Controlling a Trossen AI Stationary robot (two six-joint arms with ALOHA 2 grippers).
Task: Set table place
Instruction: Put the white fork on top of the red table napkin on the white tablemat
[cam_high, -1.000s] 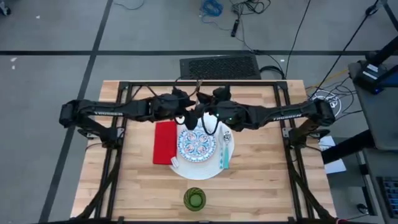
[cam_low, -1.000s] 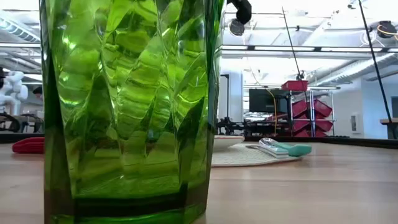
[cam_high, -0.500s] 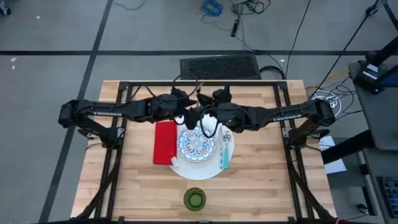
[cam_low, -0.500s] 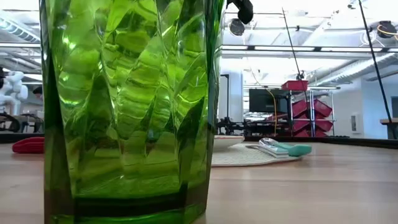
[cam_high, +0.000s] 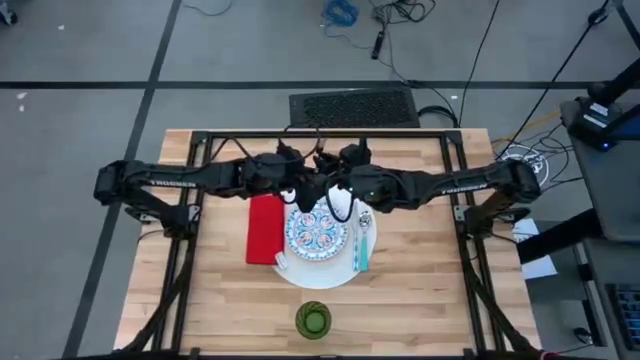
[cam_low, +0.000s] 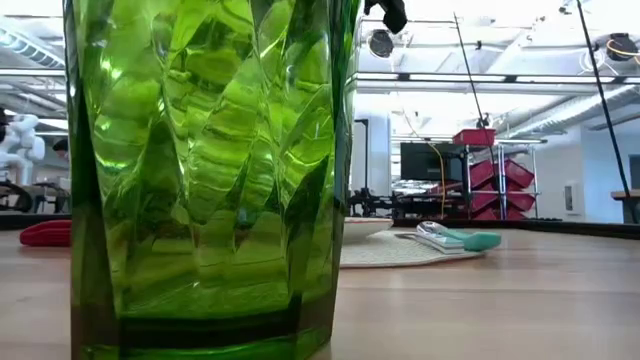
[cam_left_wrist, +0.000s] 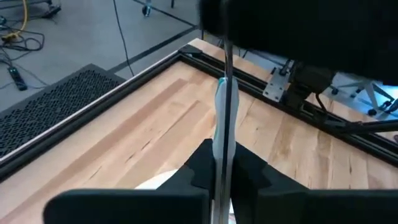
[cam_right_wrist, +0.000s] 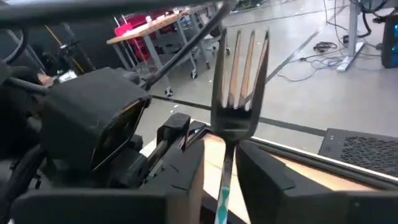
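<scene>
One silver fork with a teal handle, held aloft and clamped edge-on in the closed left gripper. Its tines rose between the slightly parted fingers of the right gripper, apparently without touching them. The red rectangular napkin lay just below and outboard of the left gripper, the nearer arm for it.

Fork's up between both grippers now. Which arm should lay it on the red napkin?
Left, probably. The left gripper has its fingers seemingly shut on the fork, and the red napkin lies on its side of the white plate; the right arm would reach across.
</scene>
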